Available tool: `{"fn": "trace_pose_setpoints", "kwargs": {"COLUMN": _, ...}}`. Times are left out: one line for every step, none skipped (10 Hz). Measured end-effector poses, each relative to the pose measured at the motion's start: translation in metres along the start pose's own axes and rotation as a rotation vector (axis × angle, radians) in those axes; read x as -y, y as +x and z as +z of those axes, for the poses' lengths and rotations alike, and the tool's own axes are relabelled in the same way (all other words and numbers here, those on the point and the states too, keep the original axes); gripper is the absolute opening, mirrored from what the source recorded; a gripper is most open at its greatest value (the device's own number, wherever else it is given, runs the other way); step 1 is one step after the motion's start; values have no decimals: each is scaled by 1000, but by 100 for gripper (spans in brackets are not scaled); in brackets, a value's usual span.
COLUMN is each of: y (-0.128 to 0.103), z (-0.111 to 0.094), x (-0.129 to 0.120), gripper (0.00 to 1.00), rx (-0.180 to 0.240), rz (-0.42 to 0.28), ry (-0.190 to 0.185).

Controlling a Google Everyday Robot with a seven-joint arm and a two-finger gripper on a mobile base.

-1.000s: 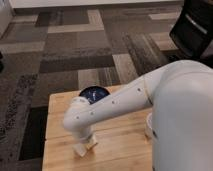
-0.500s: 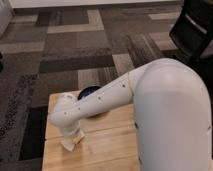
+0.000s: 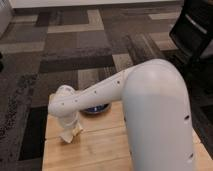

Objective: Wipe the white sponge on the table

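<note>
The hand (image 3: pixel 70 134) points down at the table's (image 3: pixel 100 147) left part, just beside the arm (image 3: pixel 100 92); it is closed, most likely on a small thing. A bowl (image 3: pixel 96 108) sits behind.

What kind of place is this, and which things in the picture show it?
Probably an office or lab space. The floor is patchwork carpet tiles in grey and tan, a dark office chair stands at the right, and the gripper works low on a wooden table, near its left edge.
</note>
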Motion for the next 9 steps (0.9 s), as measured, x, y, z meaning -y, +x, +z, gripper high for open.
{"fn": "trace_pose_setpoints", "kwargs": {"y": 6, "z": -1, "x": -3, "gripper": 2, "rx": -7, "rz": 10, "ry": -5}}
{"fn": "trace_pose_setpoints", "kwargs": {"y": 16, "z": -3, "x": -9, "gripper": 2, "rx": -19, "rz": 28, "ry": -13}}
{"fn": "trace_pose_setpoints", "kwargs": {"y": 26, "z": -5, "x": -15, "gripper": 2, "rx": -27, "rz": 48, "ry": -19}}
{"fn": "trace_pose_setpoints", "kwargs": {"y": 26, "z": -5, "x": -16, "gripper": 2, "rx": -25, "rz": 52, "ry": -21}}
{"fn": "trace_pose_setpoints", "kwargs": {"y": 24, "z": -5, "x": -16, "gripper": 2, "rx": -24, "rz": 54, "ry": -24}}
{"fn": "trace_pose_setpoints", "kwargs": {"y": 24, "z": -5, "x": -16, "gripper": 5, "rx": -22, "rz": 58, "ry": -24}}
{"fn": "trace_pose_setpoints", "kwargs": {"y": 24, "z": -5, "x": -16, "gripper": 8, "rx": -22, "rz": 58, "ry": -24}}
{"fn": "trace_pose_setpoints", "kwargs": {"y": 24, "z": -5, "x": -16, "gripper": 20, "rx": -22, "rz": 56, "ry": -24}}
{"fn": "trace_pose_setpoints", "kwargs": {"y": 23, "z": -5, "x": -16, "gripper": 35, "rx": -21, "rz": 57, "ry": -23}}
